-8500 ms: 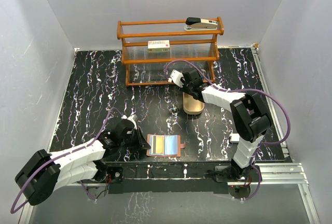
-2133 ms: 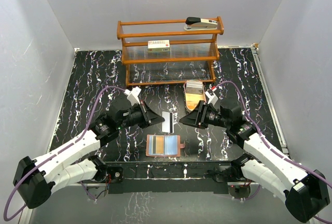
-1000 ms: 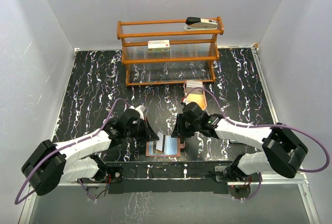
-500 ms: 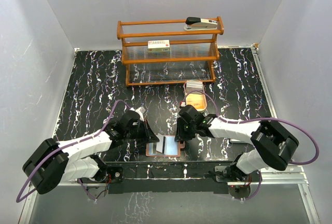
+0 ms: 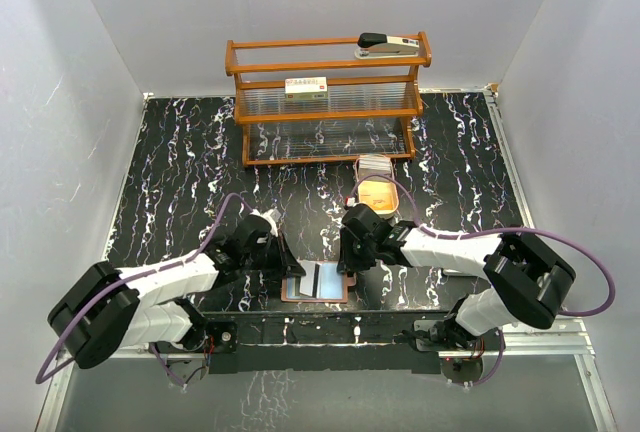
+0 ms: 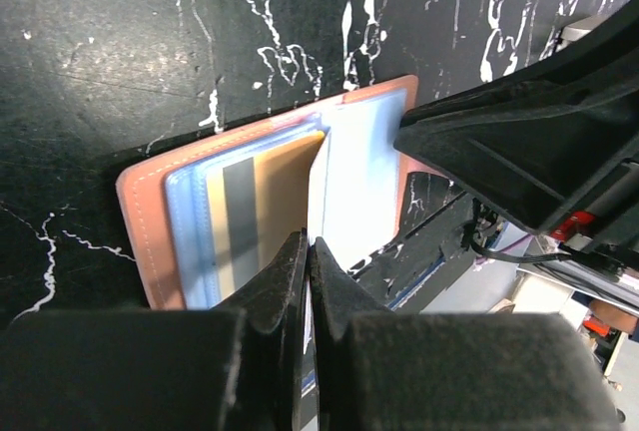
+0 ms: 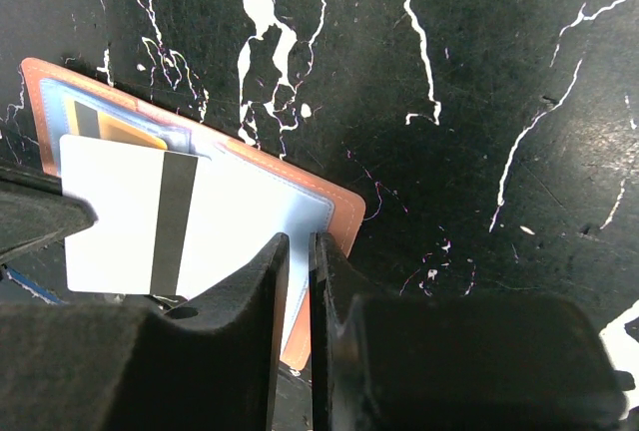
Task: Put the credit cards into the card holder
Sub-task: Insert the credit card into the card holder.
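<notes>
Left wrist: your left end effector (image 6: 308,286) pinches card (image 6: 349,187), tilted over open holder (image 6: 140,216) at near desk (image 6: 150,32) edge; right end effector (image 7: 296,286) grip unclear. Card could jam crooked, shoving holder.

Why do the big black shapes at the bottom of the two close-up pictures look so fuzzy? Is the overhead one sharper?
Left wrist view: the left gripper sits almost against the lens, so it blurs, while the card holder beyond is sharp. Right wrist view: likewise, right gripper soft, white card crisp. Top external view: even light, faint shadows, sharp throughout.
</notes>
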Controlling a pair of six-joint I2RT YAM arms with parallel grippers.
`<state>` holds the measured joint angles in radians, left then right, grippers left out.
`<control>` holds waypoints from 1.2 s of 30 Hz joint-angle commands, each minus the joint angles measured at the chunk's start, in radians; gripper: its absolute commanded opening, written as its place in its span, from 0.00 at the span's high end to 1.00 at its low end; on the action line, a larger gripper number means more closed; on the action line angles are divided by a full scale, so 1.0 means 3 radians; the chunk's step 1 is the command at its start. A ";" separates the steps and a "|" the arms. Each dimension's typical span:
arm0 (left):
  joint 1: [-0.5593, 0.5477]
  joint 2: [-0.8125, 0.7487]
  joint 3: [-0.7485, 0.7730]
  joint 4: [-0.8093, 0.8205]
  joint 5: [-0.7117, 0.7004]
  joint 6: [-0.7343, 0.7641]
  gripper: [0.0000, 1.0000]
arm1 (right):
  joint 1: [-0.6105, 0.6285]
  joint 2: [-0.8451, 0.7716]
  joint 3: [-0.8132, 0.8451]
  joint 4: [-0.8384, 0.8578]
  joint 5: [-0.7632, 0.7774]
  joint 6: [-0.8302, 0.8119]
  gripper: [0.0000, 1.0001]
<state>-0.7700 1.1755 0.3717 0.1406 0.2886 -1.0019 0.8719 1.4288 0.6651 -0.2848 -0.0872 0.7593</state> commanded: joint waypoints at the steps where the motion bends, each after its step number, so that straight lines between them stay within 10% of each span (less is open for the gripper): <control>1: -0.0010 0.0090 -0.0073 0.0062 -0.0041 0.0085 1.00 | 0.0044 0.0068 0.0028 -0.0032 0.0133 -0.0042 0.87; 36: -0.0010 0.0324 -0.0140 0.0313 -0.0254 0.0016 1.00 | 0.0044 0.0024 -0.0006 -0.0051 0.0213 0.0009 0.87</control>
<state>-0.7700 1.2625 0.3500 0.2348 0.2581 -1.0050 0.8761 1.4281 0.6651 -0.2859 -0.0769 0.7612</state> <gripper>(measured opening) 0.007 0.132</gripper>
